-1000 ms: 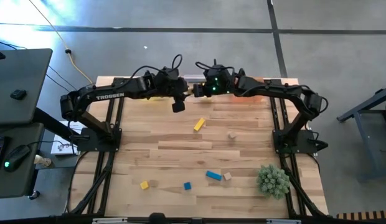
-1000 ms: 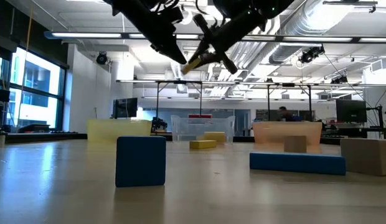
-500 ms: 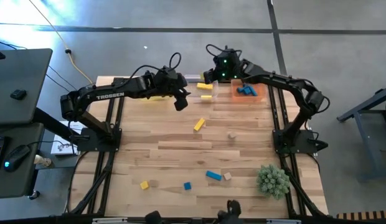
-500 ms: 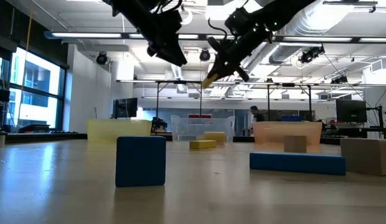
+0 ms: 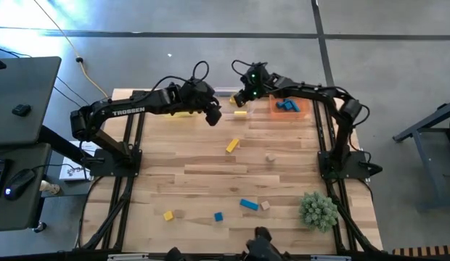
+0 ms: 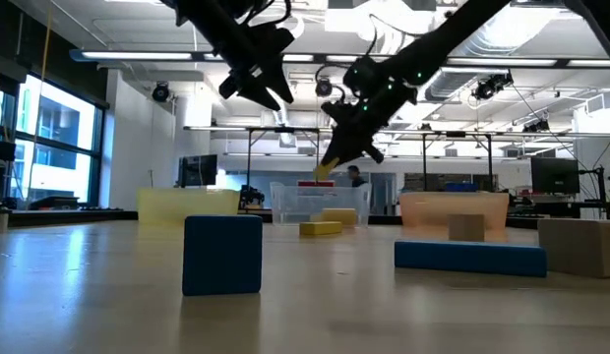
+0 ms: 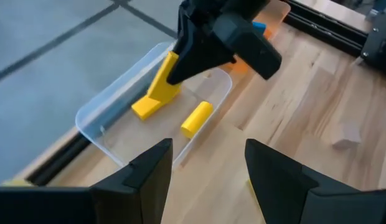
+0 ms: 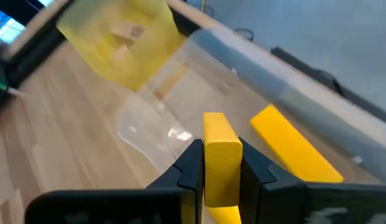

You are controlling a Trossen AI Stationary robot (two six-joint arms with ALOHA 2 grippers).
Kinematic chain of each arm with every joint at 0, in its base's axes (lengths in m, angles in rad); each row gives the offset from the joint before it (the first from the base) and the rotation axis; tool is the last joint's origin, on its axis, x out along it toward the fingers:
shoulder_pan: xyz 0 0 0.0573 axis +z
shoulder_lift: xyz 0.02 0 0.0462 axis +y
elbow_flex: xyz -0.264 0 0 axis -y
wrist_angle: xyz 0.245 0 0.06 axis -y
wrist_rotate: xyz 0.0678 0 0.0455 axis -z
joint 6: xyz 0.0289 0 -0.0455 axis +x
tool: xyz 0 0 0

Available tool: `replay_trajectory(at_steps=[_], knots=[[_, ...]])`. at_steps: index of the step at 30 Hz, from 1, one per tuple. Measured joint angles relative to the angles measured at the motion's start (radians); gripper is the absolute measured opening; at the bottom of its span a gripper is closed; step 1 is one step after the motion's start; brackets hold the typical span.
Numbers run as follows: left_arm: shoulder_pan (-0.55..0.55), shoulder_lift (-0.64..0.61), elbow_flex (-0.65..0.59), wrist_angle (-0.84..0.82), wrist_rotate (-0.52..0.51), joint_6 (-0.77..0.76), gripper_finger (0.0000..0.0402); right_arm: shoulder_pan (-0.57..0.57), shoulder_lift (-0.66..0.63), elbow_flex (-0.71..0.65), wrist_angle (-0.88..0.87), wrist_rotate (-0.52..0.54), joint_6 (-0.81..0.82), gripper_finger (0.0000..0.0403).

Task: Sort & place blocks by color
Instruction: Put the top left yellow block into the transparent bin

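My right gripper is shut on a yellow bar and holds it over the clear tub at the table's far edge. A second yellow block lies on the tub's floor. My left gripper is open and empty, above the table just left of the clear tub. The yellow tub holds tan blocks. The orange tub holds blue blocks. Loose blocks lie on the table: a yellow bar, a tan cube, a blue bar, a blue cube and a yellow cube. My right gripper pinches the yellow bar's upper end between its two fingers, one on each long side. The fingers come from above, slanting down. The bar hangs tilted below them, its lower end still above the clear tub's rim.
A green spiky ball sits at the table's near right. The three tubs stand in a row along the far edge. The two arms' frames stand at the left and right sides. A person shows at the near edge.
My right gripper has drawn away from my left gripper toward the far edge and gone down toward the clear tub, carrying the yellow bar, which stays in its fingers and is now just above the tub.
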Motion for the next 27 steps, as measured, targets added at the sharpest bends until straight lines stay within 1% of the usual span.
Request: replay_trajectory(at_steps=[5,10,18,22,27], knots=[[0.000,0.000,0.000,-0.044,0.000,-0.082,0.0192,0.001,0.056,0.000,0.005,-0.044,-0.015,0.0038],[-0.001,0.000,0.000,-0.115,0.001,-0.159,0.0192,0.007,0.098,0.001,0.015,-0.054,-0.045,0.0039],[-0.031,0.000,0.000,-0.243,0.001,-0.209,0.0192,0.015,0.122,0.001,0.009,-0.054,-0.060,0.0041],[-0.054,0.000,0.000,-0.282,0.001,-0.209,0.0192,0.020,0.120,0.001,-0.002,-0.057,-0.078,0.0063],[-0.070,0.000,0.000,-0.291,0.001,-0.207,0.0192,0.032,0.119,0.001,-0.015,-0.038,-0.074,0.0114]])
